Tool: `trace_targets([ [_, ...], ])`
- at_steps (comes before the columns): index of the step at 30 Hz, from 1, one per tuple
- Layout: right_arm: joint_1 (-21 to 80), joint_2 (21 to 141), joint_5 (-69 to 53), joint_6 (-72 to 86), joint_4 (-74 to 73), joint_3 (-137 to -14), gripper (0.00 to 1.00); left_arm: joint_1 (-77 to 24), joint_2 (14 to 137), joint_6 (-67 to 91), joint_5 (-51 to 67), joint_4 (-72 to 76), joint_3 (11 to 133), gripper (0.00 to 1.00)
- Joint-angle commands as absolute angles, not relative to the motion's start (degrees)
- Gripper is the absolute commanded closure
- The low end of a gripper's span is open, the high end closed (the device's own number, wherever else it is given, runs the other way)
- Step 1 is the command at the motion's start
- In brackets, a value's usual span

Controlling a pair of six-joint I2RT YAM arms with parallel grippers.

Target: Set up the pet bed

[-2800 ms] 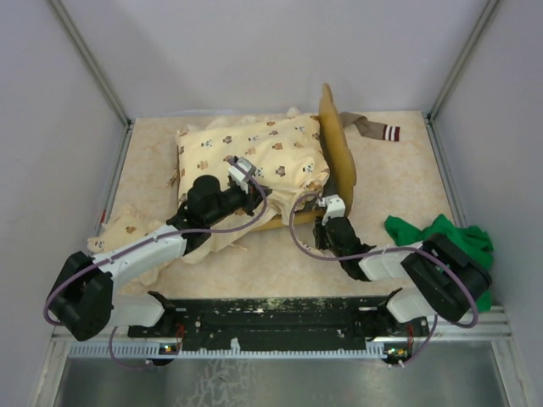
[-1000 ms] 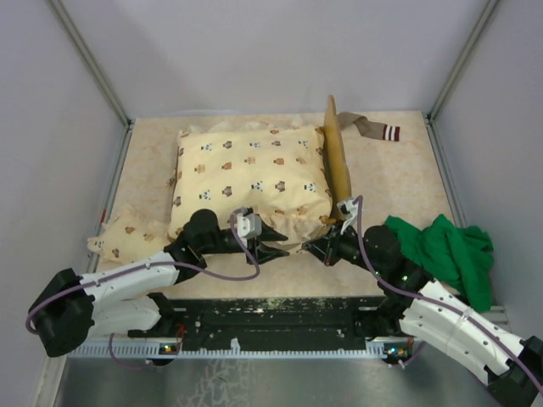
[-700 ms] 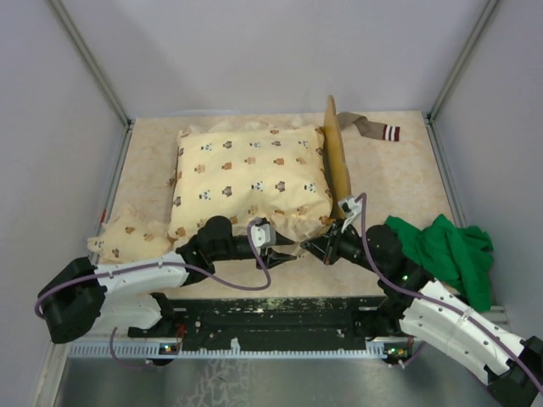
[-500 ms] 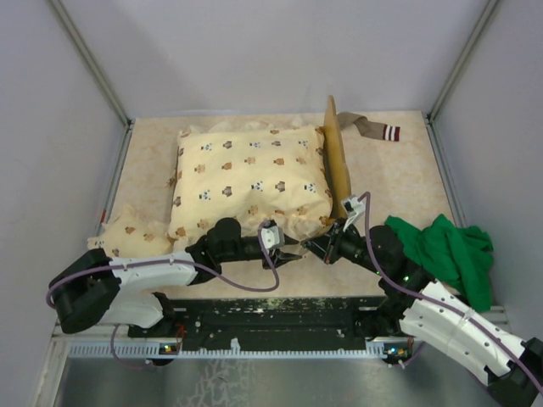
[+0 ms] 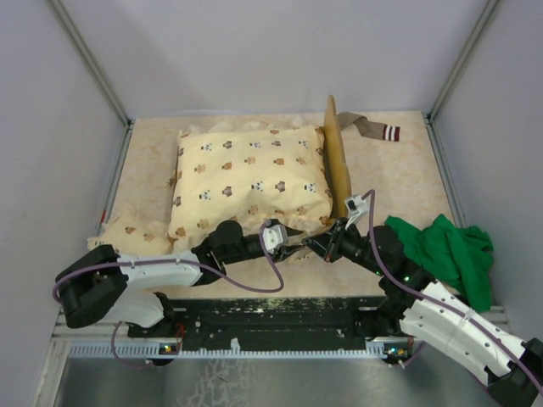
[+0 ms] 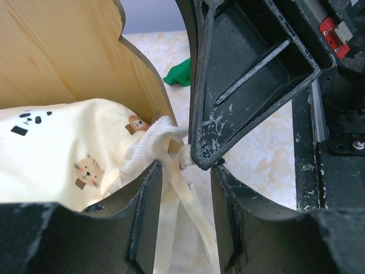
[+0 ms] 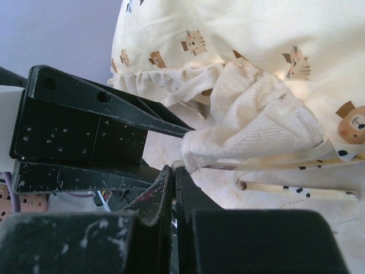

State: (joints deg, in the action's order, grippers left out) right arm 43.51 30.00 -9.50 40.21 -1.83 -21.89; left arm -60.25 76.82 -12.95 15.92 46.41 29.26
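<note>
The pet bed (image 5: 338, 161) lies across the table, its wavy wooden headboard (image 6: 63, 51) standing on the right. A cream animal-print quilt (image 5: 246, 178) covers the rest of the bed. My right gripper (image 7: 174, 170) is shut on the quilt's white fleecy corner (image 7: 251, 125) at the bed's near right corner. My left gripper (image 6: 187, 171) is open right beside it. Cream tie straps (image 6: 177, 194) hang between its fingers (image 6: 145, 200). In the top view the left gripper (image 5: 293, 244) and right gripper (image 5: 316, 244) almost meet.
A green cloth (image 5: 445, 246) lies crumpled at the right, beside my right arm. A striped strap (image 5: 373, 129) lies behind the headboard. A small cream pillow (image 5: 127, 233) rests at the bed's left, near the wall.
My left gripper has moved toward the front and a little right until it meets the right gripper. The right gripper has closed on the quilt corner and moved up and sideways.
</note>
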Motion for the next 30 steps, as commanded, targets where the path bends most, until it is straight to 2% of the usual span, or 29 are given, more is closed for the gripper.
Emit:
trace_targets([
  [1,43.95,29.67,-7.63,42.81,-0.74,-24.88,1.0,-61.12,77.35,-14.73,14.86,50.69,30.64,0.55],
  [6,43.95,29.61,-7.47,43.97,-0.72,-24.89,1.0,-61.81,78.11,-15.88,15.91,52.23,30.72,0.58],
  [7,43.95,29.62,-7.59,44.17,-0.73,-24.89,1.0,-61.89,78.41,-16.1,15.99,52.47,30.87,0.61],
  [11,43.95,29.37,-7.48,45.0,-0.95,-24.96,1.0,-62.2,79.09,-16.53,16.42,53.83,30.83,0.78],
  [14,43.95,29.29,-7.33,45.58,-1.38,-25.03,1.0,-62.17,79.22,-15.66,15.77,56.74,29.99,0.98],
  [15,43.95,29.32,-6.99,45.92,-1.95,-25.05,1.0,-62.14,79.26,-15.18,15.23,57.49,29.78,1.0],
  [19,43.95,28.56,0.08,53.2,-9.69,-26.38,0.84,-62.22,79.3,-13.33,11.8,57.77,29.16,1.0],
  [22,43.95,27.6,5.43,58.9,-16.72,-28.39,0.82,-62.16,79.17,-11.64,9.71,58.38,27.86,1.0],
  [24,43.95,26.86,5.41,57.47,-16.61,-28.82,0.87,-62.18,79.1,-10.88,10.41,59.73,26.94,1.0],
  [25,43.95,26.46,5.77,57.49,-16.6,-28.71,0.97,-62.19,79.11,-10.7,11.01,60.41,26.6,1.0],
  [26,43.99,25.98,6.18,57.77,-16.46,-28.55,1.0,-62.22,79.11,-10.53,11.86,61.29,26.18,1.0],
  [29,43.95,24.93,6.26,58.56,-14.98,-27.89,1.0,-62.18,79.58,-11.45,15.37,62.04,25.49,1.0],
  [30,43.98,24.88,6.06,58.88,-14.66,-28.06,1.0,-62.16,79.77,-11.97,16.46,61.43,25.69,0.93],
])
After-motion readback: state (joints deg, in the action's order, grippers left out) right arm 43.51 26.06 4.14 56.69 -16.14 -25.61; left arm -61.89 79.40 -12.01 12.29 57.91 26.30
